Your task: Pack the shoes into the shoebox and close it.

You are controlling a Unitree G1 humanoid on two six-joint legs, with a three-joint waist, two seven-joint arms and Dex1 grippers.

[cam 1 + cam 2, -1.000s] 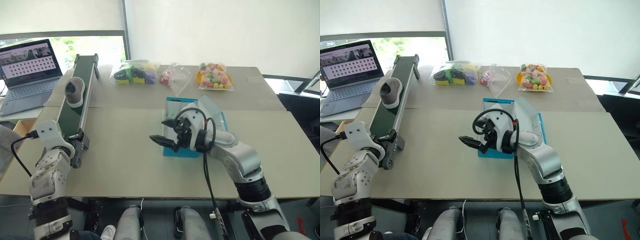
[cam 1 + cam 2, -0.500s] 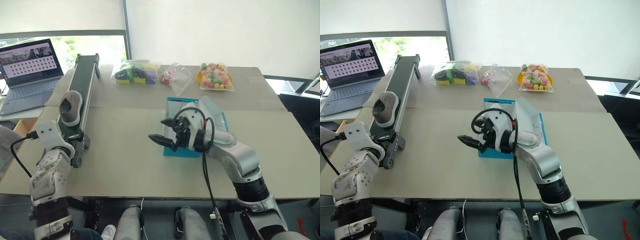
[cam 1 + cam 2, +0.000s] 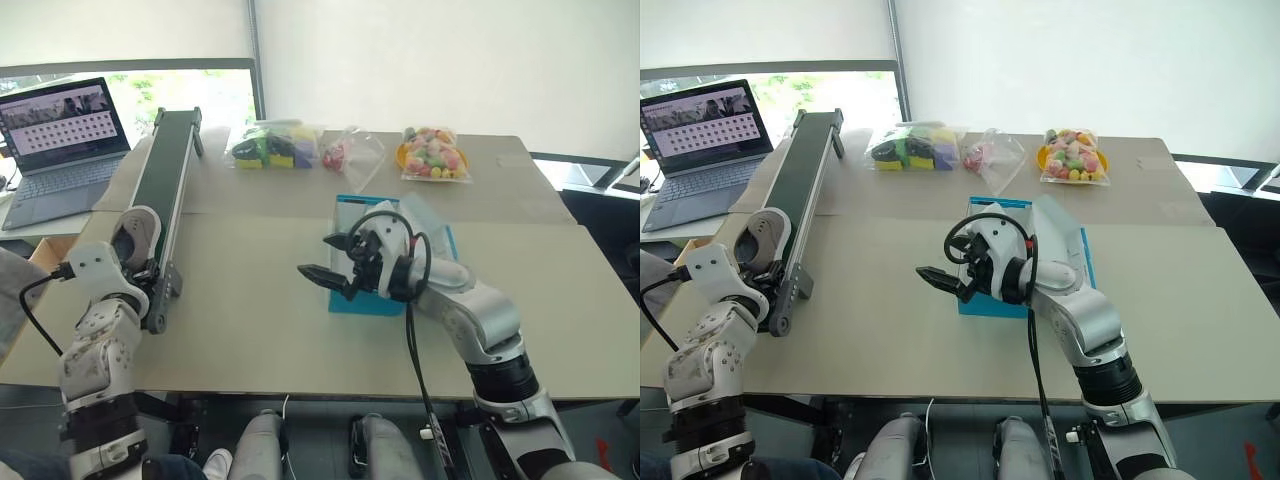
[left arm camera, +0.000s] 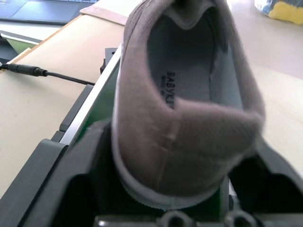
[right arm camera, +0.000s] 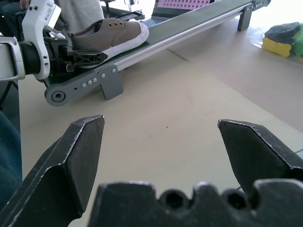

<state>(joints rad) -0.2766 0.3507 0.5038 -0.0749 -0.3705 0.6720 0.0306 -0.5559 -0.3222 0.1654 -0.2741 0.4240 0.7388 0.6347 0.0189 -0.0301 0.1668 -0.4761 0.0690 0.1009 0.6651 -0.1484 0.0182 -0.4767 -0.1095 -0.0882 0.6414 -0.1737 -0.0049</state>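
Shoe [image 4: 184, 113] is sitting at the near end of the conveyor belt [image 3: 165, 190], heel end right between the left gripper [image 5: 78, 57] fingers, so the left arm is obviously the one that matters here. In the left wrist view the heel fills the space between the 2 dark fingers [image 4: 57, 179], and the shoe's long axis runs straight away from the claw along the belt, toe pointing up the belt. The jaws sit on both sides of the heel, but I honestly can't tell if they're pinching it yet or just cupped around it. Call it undecided.

Right gripper [image 3: 328, 257] is hanging above the table [image 3: 250, 300] with its jaws spread wide, nothing in them, pointing roughly toward the belt side. It's well apart from the shoe, with bare table between them.

Shoebox [image 3: 372, 299] sits mid-table, just behind the right gripper, lid flipped open.

So my read: the shoe has to travel from the belt end across to the robot's right to reach the box. Only 1 shoe is visible to me here.
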